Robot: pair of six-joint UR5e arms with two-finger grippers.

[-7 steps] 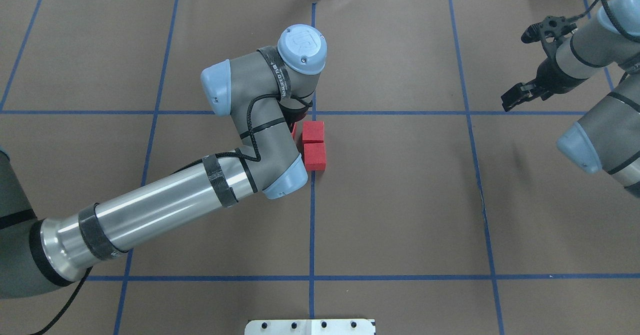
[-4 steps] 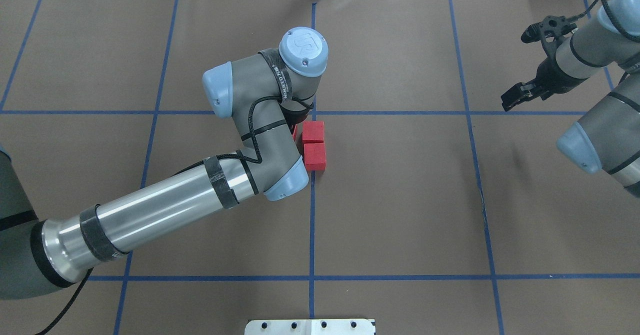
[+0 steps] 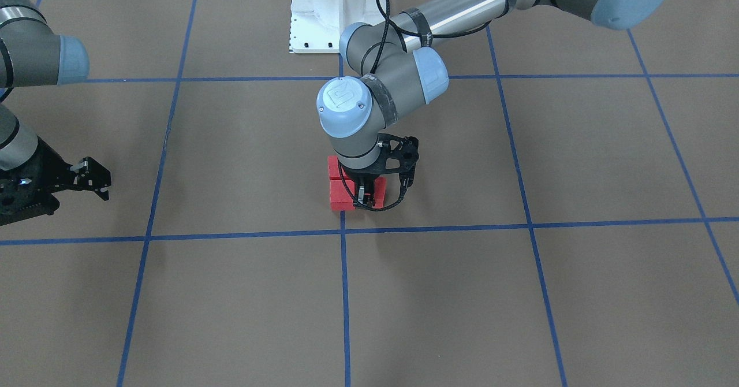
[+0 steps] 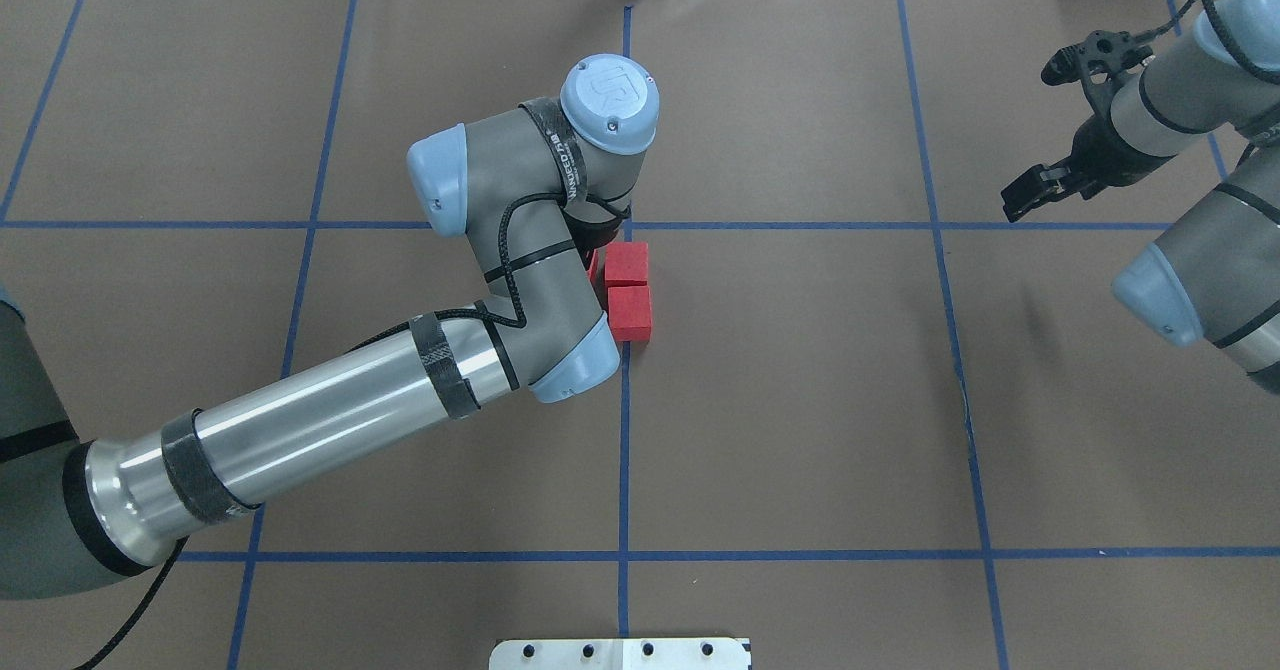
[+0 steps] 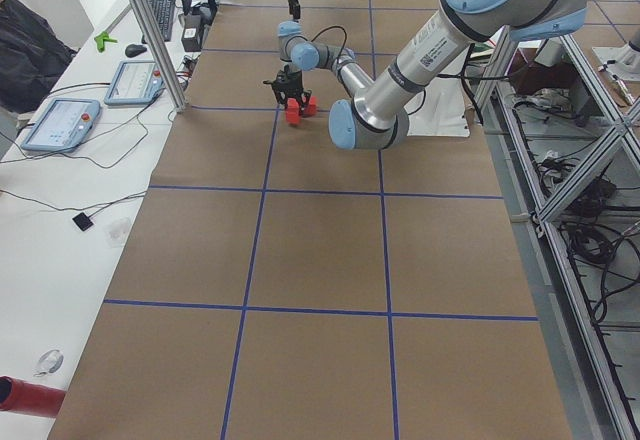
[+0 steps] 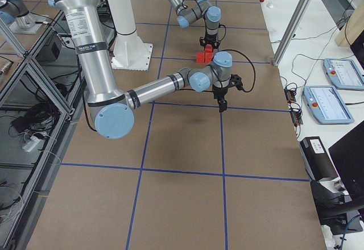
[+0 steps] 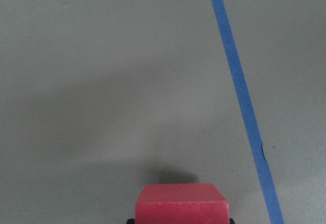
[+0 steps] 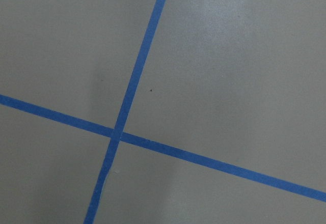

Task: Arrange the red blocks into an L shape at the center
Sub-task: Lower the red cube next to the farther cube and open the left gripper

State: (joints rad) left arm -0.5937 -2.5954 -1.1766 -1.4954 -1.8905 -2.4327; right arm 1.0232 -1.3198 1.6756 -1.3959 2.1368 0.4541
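Step in hand: The left gripper is setting the third block down as the foot of the L. Judging by the layout, the task is nearing its end.
Red blocks: Two red blocks are lying touching in a column at the center, just at 6 o'clock of the middle crossing of the blue tape in the overhead view.
Third block: It is sitting at 9 o'clock of the column's 12 o'clock member. The left arm is hiding most of it, so only a red sliver is showing, and whether it is touching its neighbour cannot be told.
Left tool: Its jaws are closing on the third block from both sides, narrowed to the block's width. In the wrist view a dark tip is peeking out at each lower corner of the block.
Next move: It is likely calling for the jaws to part only slightly and for a straight lift, so the tips are not dragging the block out of line.
Right tool: The right gripper is hanging well away at 3 o'clock of the blocks. Its jaws are looking parted, and it is holding and touching nothing.
Risk: A sideways pull-out is the likeliest thing to nudge the column.
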